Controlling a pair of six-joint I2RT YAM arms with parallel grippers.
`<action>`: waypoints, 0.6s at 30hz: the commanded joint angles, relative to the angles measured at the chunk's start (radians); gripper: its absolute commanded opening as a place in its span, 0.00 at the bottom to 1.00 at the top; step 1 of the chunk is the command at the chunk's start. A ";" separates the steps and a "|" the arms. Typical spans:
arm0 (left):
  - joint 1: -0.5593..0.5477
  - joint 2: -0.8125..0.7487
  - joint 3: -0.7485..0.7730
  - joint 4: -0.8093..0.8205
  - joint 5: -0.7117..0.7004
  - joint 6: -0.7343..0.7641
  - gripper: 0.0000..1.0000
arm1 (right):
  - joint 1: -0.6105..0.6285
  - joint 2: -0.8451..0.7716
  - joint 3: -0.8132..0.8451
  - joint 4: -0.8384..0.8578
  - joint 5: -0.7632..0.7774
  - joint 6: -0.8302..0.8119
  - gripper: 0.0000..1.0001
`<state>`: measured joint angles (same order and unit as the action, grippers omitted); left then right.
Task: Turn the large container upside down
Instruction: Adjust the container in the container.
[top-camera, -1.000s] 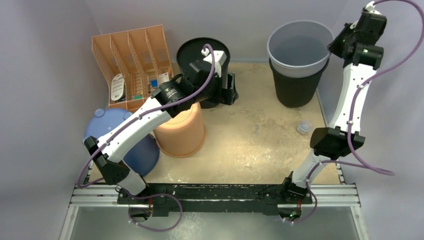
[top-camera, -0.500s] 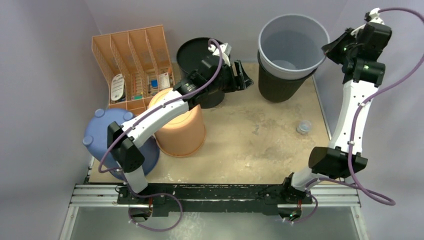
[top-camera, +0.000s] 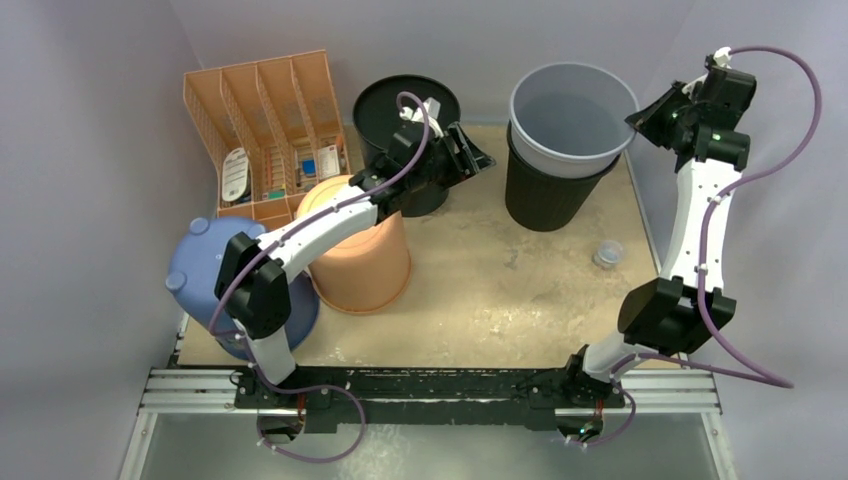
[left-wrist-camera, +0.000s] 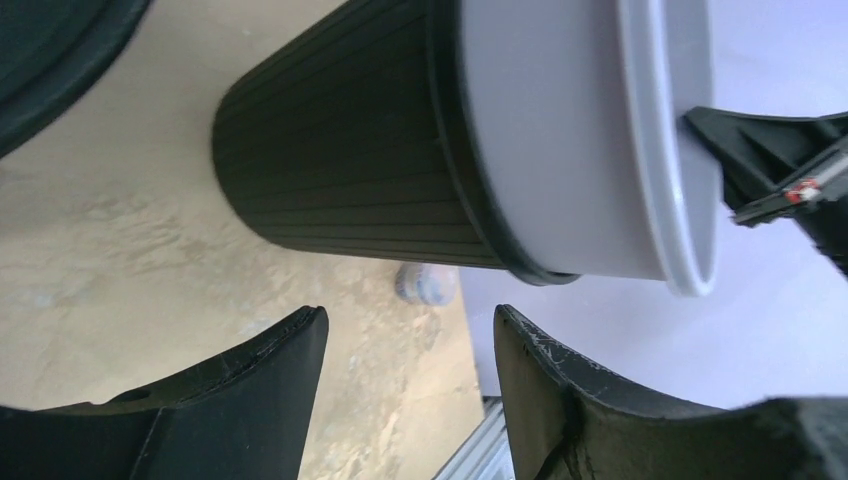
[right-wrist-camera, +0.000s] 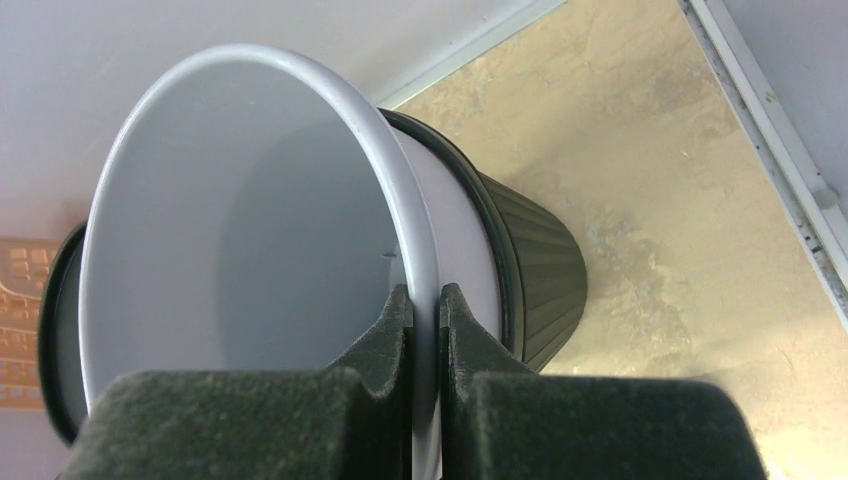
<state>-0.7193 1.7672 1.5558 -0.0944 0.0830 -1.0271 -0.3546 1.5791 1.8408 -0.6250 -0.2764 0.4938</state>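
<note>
Right wrist view shows your right gripper (right-wrist-camera: 425, 300) pinching the rim of the large grey container (right-wrist-camera: 250, 230), which sits inside the black bin (right-wrist-camera: 540, 270) at the far right of the counter (top-camera: 500, 290). Your left gripper (left-wrist-camera: 410, 325) is spread apart, near the bin's left side

A: What moved?
B: The grey bin (top-camera: 572, 110) and the black bin (top-camera: 545, 200) under it slid left, slightly nearer, drawn by the right gripper (top-camera: 640, 118).
A: The left gripper (top-camera: 472, 155)?
B: Reached farther out, towards them, jaws narrower.
</note>
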 joint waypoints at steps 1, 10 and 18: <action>-0.006 0.011 0.001 0.198 0.034 -0.093 0.61 | -0.003 -0.067 0.002 0.176 -0.083 0.076 0.00; -0.051 0.090 0.047 0.263 0.020 -0.175 0.55 | -0.003 -0.073 -0.014 0.186 -0.115 0.087 0.00; -0.081 0.143 0.020 0.362 0.005 -0.248 0.52 | -0.004 -0.084 -0.029 0.191 -0.137 0.095 0.00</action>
<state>-0.7895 1.9057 1.5627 0.1349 0.1009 -1.2213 -0.3546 1.5768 1.8053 -0.5697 -0.3267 0.5140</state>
